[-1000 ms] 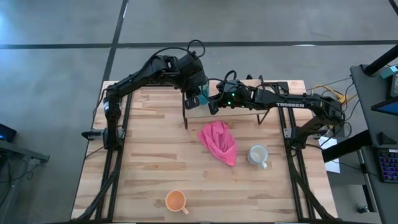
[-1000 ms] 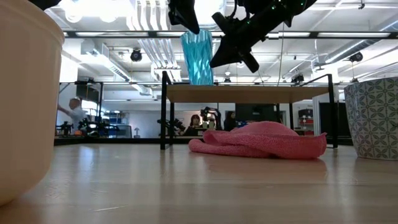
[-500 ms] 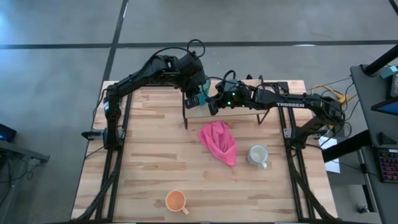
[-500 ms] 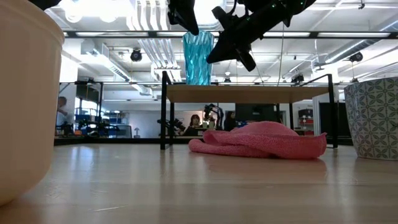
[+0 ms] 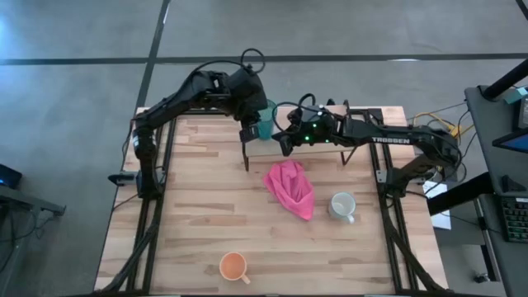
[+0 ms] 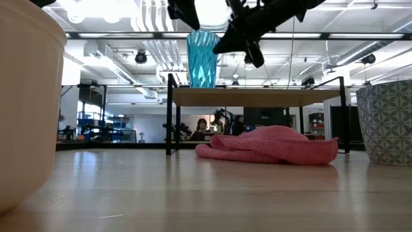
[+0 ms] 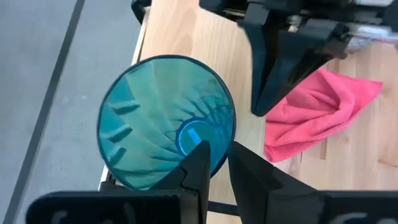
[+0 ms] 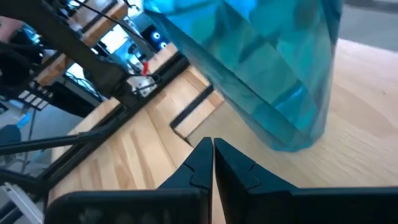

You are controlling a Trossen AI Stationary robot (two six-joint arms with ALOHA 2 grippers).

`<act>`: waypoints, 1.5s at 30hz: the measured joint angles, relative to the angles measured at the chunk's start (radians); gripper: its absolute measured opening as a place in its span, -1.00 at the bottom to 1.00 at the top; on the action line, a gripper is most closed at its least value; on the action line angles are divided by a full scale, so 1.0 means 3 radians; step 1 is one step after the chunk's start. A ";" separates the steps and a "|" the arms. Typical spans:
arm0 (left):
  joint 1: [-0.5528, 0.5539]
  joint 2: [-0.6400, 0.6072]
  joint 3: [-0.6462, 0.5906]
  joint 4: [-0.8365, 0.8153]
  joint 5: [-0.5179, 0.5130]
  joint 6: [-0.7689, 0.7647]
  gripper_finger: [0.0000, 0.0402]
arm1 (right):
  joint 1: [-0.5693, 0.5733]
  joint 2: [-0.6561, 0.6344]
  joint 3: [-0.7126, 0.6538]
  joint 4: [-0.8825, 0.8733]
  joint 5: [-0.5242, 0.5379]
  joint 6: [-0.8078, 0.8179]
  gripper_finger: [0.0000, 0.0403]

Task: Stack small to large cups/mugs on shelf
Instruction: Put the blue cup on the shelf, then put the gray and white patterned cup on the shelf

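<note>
Fingers of the left gripper and right gripper are pressed together, flanking the teal tumbler on the shelf.

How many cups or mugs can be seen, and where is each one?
3. The teal tumbler stands on the shelf; the white mug and the orange mug are on the table.

You are seeing the orange mug only as a blurred wall cut off at the low view's left edge; the white mug is running off its right edge; the left gripper is covering part of the teal tumbler from above; the people beyond the shelf are showing too small to make out.
</note>
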 joint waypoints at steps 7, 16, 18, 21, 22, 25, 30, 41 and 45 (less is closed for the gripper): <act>0.0000 -0.0014 -0.0001 0.0009 0.0000 0.0000 -0.78 | 0.0000 -0.0161 0.0003 -0.0002 0.0004 -0.0003 -0.96; -0.0075 -0.0223 -0.0001 -0.0042 0.0013 -0.0293 -0.78 | 0.0001 -0.0598 0.0003 -0.0312 -0.0007 -0.0157 -0.96; -0.0114 -0.0313 -0.0001 -0.0132 0.0014 -0.0479 -0.78 | 0.0001 -0.0735 0.0003 -0.0504 -0.0011 -0.0225 -0.96; -0.0191 -0.0459 -0.0003 -0.0309 0.0028 -0.0806 -0.78 | 0.0013 -0.0947 0.0003 -0.0825 -0.0012 -0.0330 -0.96; -0.0224 -0.0505 -0.0005 -0.0369 0.0039 -0.0909 -0.78 | 0.0016 -0.1020 0.0003 -0.0913 -0.0014 -0.0350 -0.96; -0.0336 -0.0625 -0.0005 -0.0511 0.0070 -0.1115 -0.78 | 0.0028 -0.1200 0.0003 -0.1107 -0.0014 -0.0439 -0.96; -0.0564 -0.0714 -0.0014 -0.0567 0.0141 -0.1255 -0.78 | 0.0045 -0.1440 0.0003 -0.1175 -0.0014 -0.0862 -0.96; -0.0902 -0.0699 -0.0022 -0.0566 0.0191 -0.1253 -0.78 | 0.0045 -0.1650 0.0003 -0.1171 -0.0014 -0.1087 -0.95; -0.0904 -0.0680 -0.0021 -0.0566 0.0253 -0.1274 -0.78 | 0.0045 -0.1613 0.0003 -0.1267 -0.0015 -0.1030 -0.89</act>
